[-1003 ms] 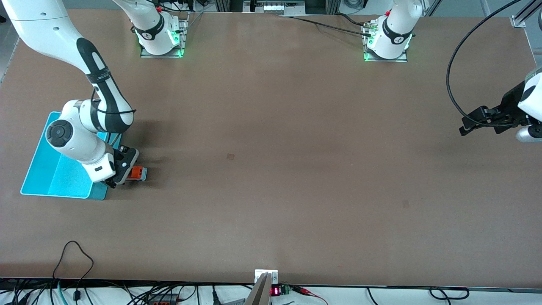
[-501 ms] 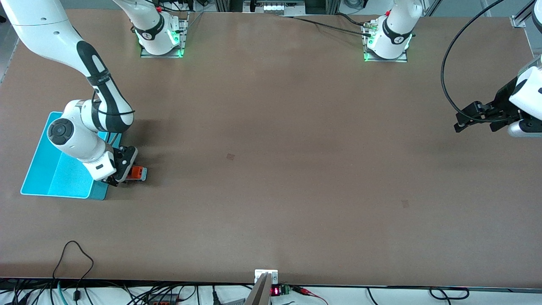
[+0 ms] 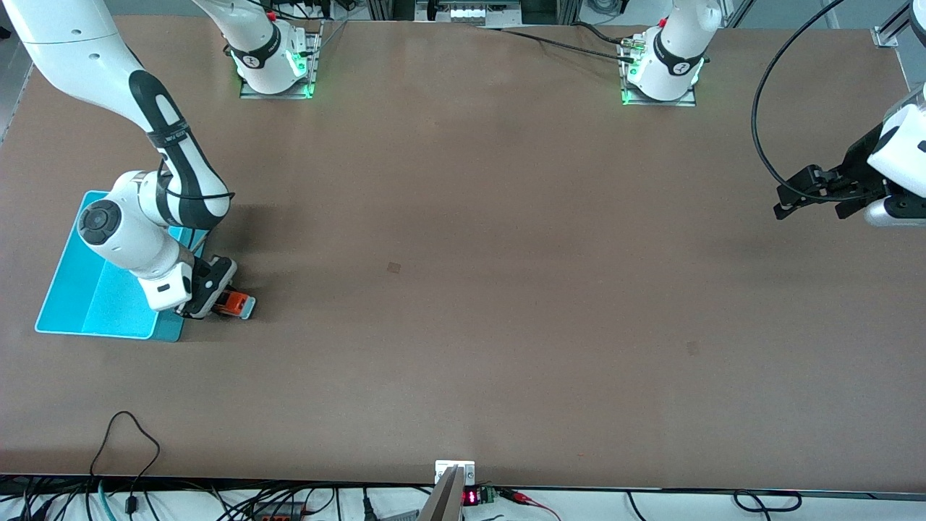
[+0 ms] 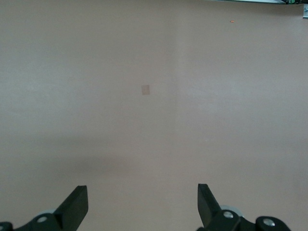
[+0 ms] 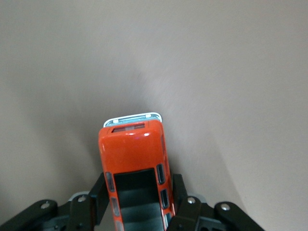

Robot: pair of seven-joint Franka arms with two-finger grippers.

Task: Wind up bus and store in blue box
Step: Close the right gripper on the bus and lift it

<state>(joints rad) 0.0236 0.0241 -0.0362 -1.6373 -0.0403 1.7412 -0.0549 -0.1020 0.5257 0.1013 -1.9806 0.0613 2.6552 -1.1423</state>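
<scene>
We see the right pincer [image 3: 217, 302] low at the right arm's end of the surface [image 3: 463, 289], closed on the bus [image 3: 235, 305]. In the right wrist view the 2 fingers [image 5: 98, 192] press the orange sides of the bus [image 5: 134, 163] at its rear half, while its white-grey front points away from the pincer. The bus sits just beside the blue box [image 3: 94, 289], at the corner of the box nearer the front camera, and outside its walls. We cannot tell whether its wheels touch the surface or ride just above it.

The left pincer [image 3: 796, 199] hangs over the left arm's end of the surface, well apart from the bus and the box. In the left wrist view its fingers [image 4: 77, 207] stand wide apart with nothing between them [image 4: 142, 207], and we judge that this arm waits.

As for progress, we judge the task to be in its first half. The bus is gripped, which suits either dragging it along the surface to wind it or lifting it. Nothing here shows whether the spring is already wound. What clearly remains is storage: the visible part of the box holds no bus, though the right arm covers some of it. Carrying the bus over the tall thin wall and letting it go inside is not yet done.
</scene>
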